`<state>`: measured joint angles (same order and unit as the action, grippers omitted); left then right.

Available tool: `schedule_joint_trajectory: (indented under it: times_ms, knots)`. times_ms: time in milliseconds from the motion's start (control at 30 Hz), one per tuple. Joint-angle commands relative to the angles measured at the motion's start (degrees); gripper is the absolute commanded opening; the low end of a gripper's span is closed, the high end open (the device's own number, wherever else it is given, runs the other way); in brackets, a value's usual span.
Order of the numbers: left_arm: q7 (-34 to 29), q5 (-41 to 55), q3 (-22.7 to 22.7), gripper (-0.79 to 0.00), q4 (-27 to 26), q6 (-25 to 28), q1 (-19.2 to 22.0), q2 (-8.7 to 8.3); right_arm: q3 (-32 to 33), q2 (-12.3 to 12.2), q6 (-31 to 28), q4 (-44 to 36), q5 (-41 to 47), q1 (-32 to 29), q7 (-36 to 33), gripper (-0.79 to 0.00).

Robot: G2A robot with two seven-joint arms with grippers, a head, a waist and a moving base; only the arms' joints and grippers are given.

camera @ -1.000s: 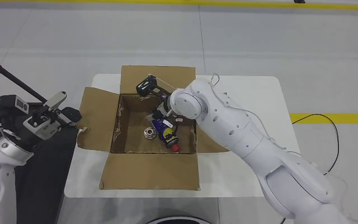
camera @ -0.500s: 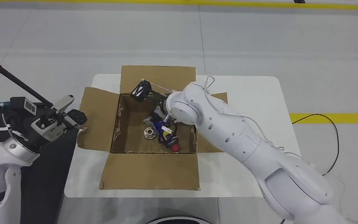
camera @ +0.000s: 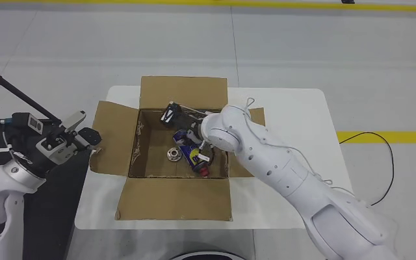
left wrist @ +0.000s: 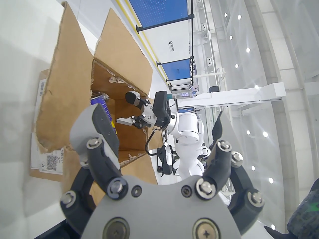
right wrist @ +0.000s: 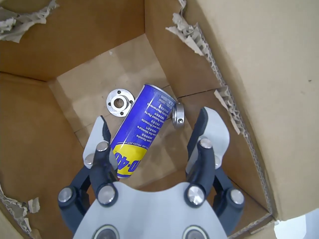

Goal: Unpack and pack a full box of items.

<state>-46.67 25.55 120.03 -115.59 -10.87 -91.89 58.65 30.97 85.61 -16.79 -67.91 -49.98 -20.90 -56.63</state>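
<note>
While the right gripper (right wrist: 152, 118) hung spread above it, the blue spray can (right wrist: 142, 130) lay on the cardboard box (camera: 175, 198) floor, right half, between flange (right wrist: 119, 103) and shaft collar (right wrist: 178, 118). Best grip seemed a square straddle at mid-body, clear of the collar. Off left of the box, the left gripper (left wrist: 159, 116) was spread, empty.

The mouth of the box (camera: 151, 166) is kept open from above by four flaps folded outward. Its far right part is taken up by the right pincer (right wrist: 152, 116), held with jaws spread apart over the spray can (right wrist: 142, 128). The can is laid slantwise on the floor, with a flange (right wrist: 119, 103) and a ring (right wrist: 178, 118) close on either side; only a narrow gap is left between ring and wall. Bare floor is offered in the left half. Torn cardboard is met along the rim. The interior is seen from the left pincer (camera: 83, 130) past the left flap (camera: 114, 136).
</note>
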Motion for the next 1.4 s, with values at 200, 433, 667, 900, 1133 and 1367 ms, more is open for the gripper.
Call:
schedule_joint_trajectory:
  times_ms: [200, 433, 667, 900, 1133, 1367]
  knots:
    - [0.2, 0.4, -0.9, 0.0, 0.1, 0.3, 0.0, -0.19, -1.5, 0.8, 3.0, 0.7, -5.7, -0.2, -2.3, -0.459]
    - [0.3, 0.5, -1.0, 0.0, 0.2, 0.3, 0.1, -0.4, -2.6, 1.9, 6.3, 2.7, -9.9, -0.9, -1.8, -0.459]
    - [0.6, 0.2, -1.2, 0.0, 0.3, 0.2, 0.0, -0.58, -3.2, 3.3, 10.6, 4.7, -12.9, -1.2, -2.1, -0.468]
    - [1.0, 0.2, -1.3, 0.0, 0.7, 0.2, -0.1, -0.74, -2.8, 4.4, 10.9, 7.0, -13.9, -1.6, -1.2, -0.489]
    - [1.4, 0.3, -1.2, 0.0, 0.7, 0.4, -0.6, -0.85, -2.3, 5.3, 10.5, 10.0, -14.7, -1.9, 0.6, -0.502]
    - [1.7, 0.4, -0.8, 0.0, 0.7, 0.5, -1.4, -0.94, -2.4, 6.6, 10.6, 12.5, -15.7, -1.7, 0.5, -0.505]
